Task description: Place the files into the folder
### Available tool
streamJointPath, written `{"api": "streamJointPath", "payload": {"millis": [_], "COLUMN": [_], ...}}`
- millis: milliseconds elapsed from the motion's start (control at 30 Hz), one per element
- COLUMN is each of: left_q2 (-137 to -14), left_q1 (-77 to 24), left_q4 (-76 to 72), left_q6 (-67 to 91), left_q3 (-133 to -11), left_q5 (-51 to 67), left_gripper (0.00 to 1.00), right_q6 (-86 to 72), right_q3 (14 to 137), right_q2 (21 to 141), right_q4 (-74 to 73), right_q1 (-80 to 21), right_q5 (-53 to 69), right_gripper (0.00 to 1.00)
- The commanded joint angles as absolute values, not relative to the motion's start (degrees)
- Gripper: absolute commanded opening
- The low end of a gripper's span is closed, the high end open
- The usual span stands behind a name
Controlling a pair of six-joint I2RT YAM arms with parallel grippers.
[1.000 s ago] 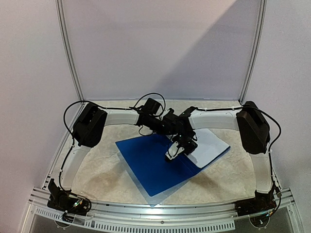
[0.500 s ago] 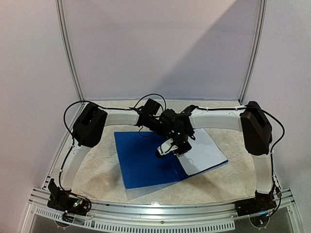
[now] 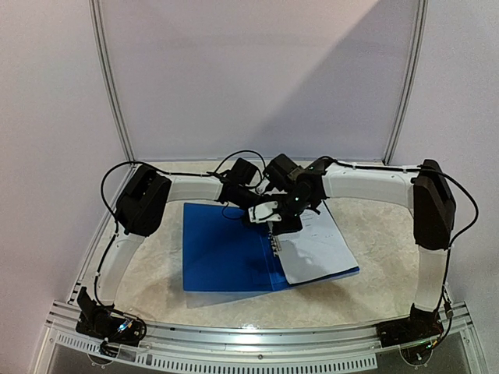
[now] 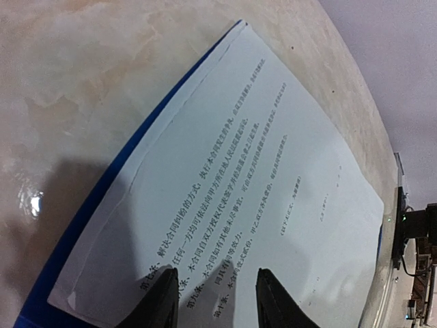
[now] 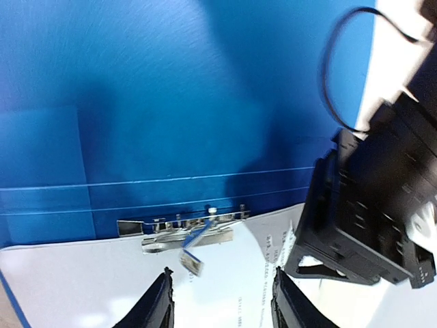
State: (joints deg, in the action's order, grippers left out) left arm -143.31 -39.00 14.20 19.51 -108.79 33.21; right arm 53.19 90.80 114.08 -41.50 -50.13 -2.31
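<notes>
Since a second ago the folder (image 3: 222, 257) has swung round from a slanted lie to sit nearly square with the near edge of the table (image 3: 156, 288), and the right arm has drawn its wrist back toward the far side while its elbow has shifted outward to the right. The folder lies open and flat, its bare blue left half spread on the marbled tabletop. The files (image 3: 316, 249) rest on its right half, with a thin strip of blue showing along their near and right edges. Along the fold, at the inner edge of the sheets, sits the metal clip (image 5: 181, 236), with a small blue tab sticking out from it over the paper. The right gripper (image 5: 222, 304) hangs above that spot, its fingers spread wide with nothing between them, the white sheet and the clip showing in the gap. The left gripper (image 4: 215, 301) is over the printed page near its edge, fingers likewise parted and holding nothing; whether the tips touch the paper cannot be told. In the left wrist view the top sheet lies smooth, its lines of black text readable as rows, with the blue cover peeking out beside it. The left arm's black wrist (image 5: 369, 219) crowds the right side of the right wrist view, a cable (image 5: 334, 68) looping above it.
</notes>
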Motion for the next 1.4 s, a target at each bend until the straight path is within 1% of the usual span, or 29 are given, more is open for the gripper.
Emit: {"api": "streamJointPath", "payload": {"millis": [0,133,233,400,767,1000,1133,1267,1367], "left_q2": [-144.2,-144.3,-144.3,-145.3,-147.1,-146.9,-145.4,-143.1,-141.3], "left_q1": [-39.1,-39.1,-39.0,-39.0,-38.8,-38.8,-38.9,-39.0,-39.1], "left_q4": [19.9,20.0,20.2,22.1,23.2,23.0,21.5,19.0,16.6], "left_q6": [18.9,18.9,18.4,16.6,16.2,16.1,15.7,16.9,17.8], "left_q3": [-106.7,-107.1,-107.3,-109.5,-111.4,-111.4,-110.5,-109.4,-109.0], "left_q5": [30.0,29.9,29.6,28.3,28.8,29.1,30.2,31.6,32.8], "left_gripper": [0.40,0.40,0.39,0.38,0.38,0.38,0.39,0.40,0.45], "right_q6": [45.8,41.3,38.6,38.9,36.9,39.2,40.7,40.4,39.7], "right_q3": [95.7,102.0,103.8,103.6,103.4,103.4,101.8,96.2,93.7], "right_q2": [113.0,116.7,120.0,122.6,127.0,128.3,126.2,121.4,119.5], "right_q4": [-46.6,-52.4,-54.3,-55.8,-54.8,-57.7,-58.8,-54.9,-52.6], "right_q1": [-44.3,-37.7,-34.1,-33.6,-33.7,-34.3,-34.5,-34.4,-34.4], "right_q5": [13.9,29.6,39.1,44.3,47.7,46.8,46.7,43.2,41.8], "right_gripper": [0.48,0.47,0.46,0.47,0.45,0.40,0.40,0.41,0.42]}}
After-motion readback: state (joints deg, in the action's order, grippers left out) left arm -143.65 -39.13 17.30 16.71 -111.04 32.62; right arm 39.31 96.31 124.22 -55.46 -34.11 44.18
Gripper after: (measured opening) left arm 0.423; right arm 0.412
